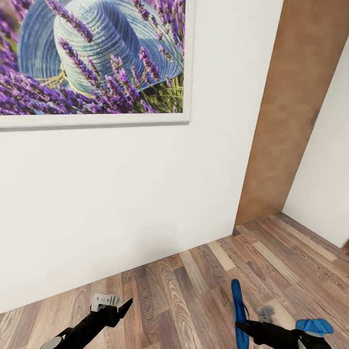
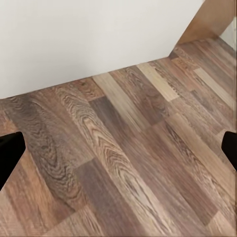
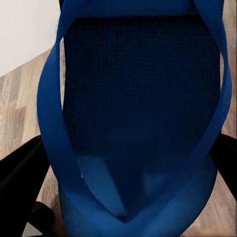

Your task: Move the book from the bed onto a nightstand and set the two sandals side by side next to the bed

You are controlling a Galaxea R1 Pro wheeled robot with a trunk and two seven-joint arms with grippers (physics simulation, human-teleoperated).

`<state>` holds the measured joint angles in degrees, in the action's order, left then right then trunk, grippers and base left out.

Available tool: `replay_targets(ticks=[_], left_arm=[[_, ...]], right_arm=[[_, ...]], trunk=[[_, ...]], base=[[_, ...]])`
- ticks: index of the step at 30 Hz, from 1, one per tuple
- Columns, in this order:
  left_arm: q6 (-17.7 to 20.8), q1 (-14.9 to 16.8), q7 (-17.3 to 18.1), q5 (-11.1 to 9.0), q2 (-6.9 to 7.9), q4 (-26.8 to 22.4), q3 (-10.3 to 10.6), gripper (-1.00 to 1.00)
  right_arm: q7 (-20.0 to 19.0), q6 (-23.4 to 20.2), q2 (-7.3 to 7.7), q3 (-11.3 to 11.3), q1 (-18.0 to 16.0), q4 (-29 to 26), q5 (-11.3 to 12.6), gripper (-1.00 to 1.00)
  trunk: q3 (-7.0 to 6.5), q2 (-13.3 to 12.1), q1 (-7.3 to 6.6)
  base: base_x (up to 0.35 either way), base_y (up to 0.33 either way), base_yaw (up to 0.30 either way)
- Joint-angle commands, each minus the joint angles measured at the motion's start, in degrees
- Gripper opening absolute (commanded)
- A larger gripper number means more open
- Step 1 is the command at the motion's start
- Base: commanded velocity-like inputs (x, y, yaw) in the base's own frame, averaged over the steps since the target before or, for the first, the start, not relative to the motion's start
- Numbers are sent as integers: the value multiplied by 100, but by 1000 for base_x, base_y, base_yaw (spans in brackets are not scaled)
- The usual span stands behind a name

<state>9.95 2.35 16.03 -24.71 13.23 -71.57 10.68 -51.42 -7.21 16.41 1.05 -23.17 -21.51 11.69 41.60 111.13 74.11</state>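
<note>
My right gripper (image 1: 245, 327) is shut on a blue sandal (image 1: 238, 308), which stands on edge above the wood floor at the lower right of the head view. In the right wrist view the sandal's dark blue sole and strap (image 3: 138, 98) sit between the black fingers (image 3: 19, 175). At the lower left, my left gripper (image 1: 114, 306) hangs over bare floor. It is open, and its black fingertips (image 2: 9, 153) stand far apart with nothing between them. The book, the bed and the nightstand are out of view.
A white wall (image 1: 121, 194) stands close ahead, with a large framed picture of a hat and lavender (image 1: 92, 58). A brown wooden panel (image 1: 286, 111) rises at the right beside another white wall (image 1: 325, 165). Wood-plank floor (image 1: 194, 286) runs rightward. The other sandal sits by my right arm.
</note>
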Motion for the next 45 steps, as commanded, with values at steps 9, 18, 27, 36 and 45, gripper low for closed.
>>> replay_targets(ticks=[9,18,27,36,45], left_arm=[[42,2,5,-61,4,-6,3,100],[42,2,5,-61,4,-6,3,100],[34,2,5,-60,4,-6,4,100],[34,2,5,-61,4,-6,3,100],[35,2,5,-61,4,-6,4,100]], right_arm=[[-18,-61,2,9,-3,-2,61,-100],[-18,-62,2,9,-3,-2,61,-100],[-15,-63,2,9,-3,-2,61,-100],[-17,-61,2,9,-3,-2,61,-100],[-8,-61,2,9,-3,-2,61,-100]], trunk=[[6,3,-1],[6,3,-1],[6,3,-1],[6,3,-1],[52,3,-1]], base=[[0,0,-283],[0,0,-283],[0,0,-106],[0,0,-1],[0,0,0]])
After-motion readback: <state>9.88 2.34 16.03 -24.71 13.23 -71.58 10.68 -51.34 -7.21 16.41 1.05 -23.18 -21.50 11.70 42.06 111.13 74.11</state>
